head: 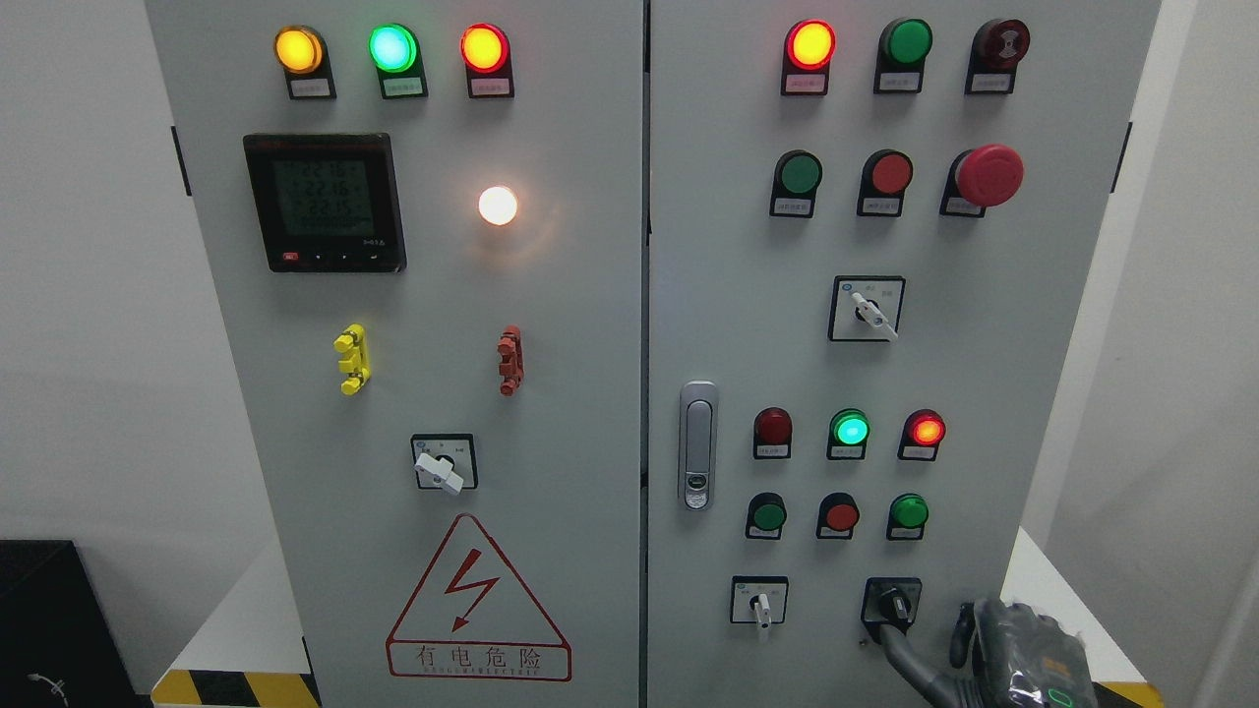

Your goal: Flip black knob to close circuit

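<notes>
Grey cabinet door (984,393): black knob (893,602) low right, handle tilted up-left; right hand (969,644) just below-right, one finger extended to it, gripping nothing.

R hand (993,654) low right, finger near black knob (892,602) | cabinet (629,344) lamps lit

Right hand (993,654): dark grey glossy fingers, black back, small green marking.
</notes>
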Tool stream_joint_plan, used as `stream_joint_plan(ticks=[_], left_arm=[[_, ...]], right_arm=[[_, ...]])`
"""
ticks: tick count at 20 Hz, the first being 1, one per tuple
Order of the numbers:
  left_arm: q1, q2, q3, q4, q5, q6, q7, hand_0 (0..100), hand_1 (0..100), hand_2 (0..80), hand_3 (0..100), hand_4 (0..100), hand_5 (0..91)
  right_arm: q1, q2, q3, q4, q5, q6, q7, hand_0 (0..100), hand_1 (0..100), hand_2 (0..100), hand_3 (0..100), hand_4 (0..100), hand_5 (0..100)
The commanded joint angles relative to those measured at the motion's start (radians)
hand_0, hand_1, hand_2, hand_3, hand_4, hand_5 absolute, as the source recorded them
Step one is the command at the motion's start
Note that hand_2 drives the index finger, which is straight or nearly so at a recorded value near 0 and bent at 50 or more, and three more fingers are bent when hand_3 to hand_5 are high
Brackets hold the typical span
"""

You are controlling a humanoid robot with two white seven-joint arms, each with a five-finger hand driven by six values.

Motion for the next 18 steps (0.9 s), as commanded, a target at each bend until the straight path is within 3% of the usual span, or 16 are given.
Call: stream_joint_plan(ticks=[1, 11, 14, 18], left_arm=[[0.0, 0.0, -0.02, 0.021, -0.021, -0.001, 0.001, 0, 0, 0.0, 0, 0, 0.0], [0.0, 0.0, -0.02, 0.021, -0.022, -0.001, 0.001, 0, 0, 0.0, 0, 0, 0.0], [0.0, 0.0, -0.02, 0.021, -0.022, 0.001, 0.001, 0, 0, 0.0, 0, 0, 0.0], [0.0, 0.0, -0.02, 0.021, -0.022, 0.001, -0.001, 0, 0, 0.0, 0, 0, 0.0]], right_arm=[[0.014, -0.015, 0.035, -0.014, -0.004, -0.004, -0.004, 0, 15, 77, 95, 77, 80], [0.085, -0.004, 0.031, -0.1, -0.059, -0.016, -0.014, 0, 15, 70, 90, 73, 74], [0.105, -0.001, 0.031, -0.123, -0.093, -0.028, -0.037, 0, 14, 68, 88, 71, 72], [0.149, 0.024, 0.029, -0.157, -0.145, -0.03, -0.039, 0, 15, 66, 86, 70, 69]])
